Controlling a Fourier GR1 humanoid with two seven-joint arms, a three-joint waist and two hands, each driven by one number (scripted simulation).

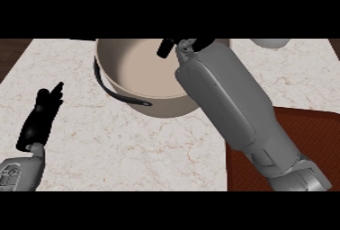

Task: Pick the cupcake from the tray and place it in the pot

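I see the bench (pixel 113 148) from above, its top pale marble with thin reddish-brown veins running through it. At the upper left corner a strip of dark wood (pixel 12 56) shows beside the marble, and another sliver of it sits at the far upper right. A pale grey rounded thing (pixel 271 42) pokes in at the top edge; I cannot tell what it is

From my station, the pot (pixel 149 74) stands open-topped at the counter's (pixel 133 152) far edge, its black handle (pixel 116 92) projecting toward the near left. My right forearm (pixel 232 108) crosses its right rim. Bare counter lies between pot and left hand (pixel 41 119).
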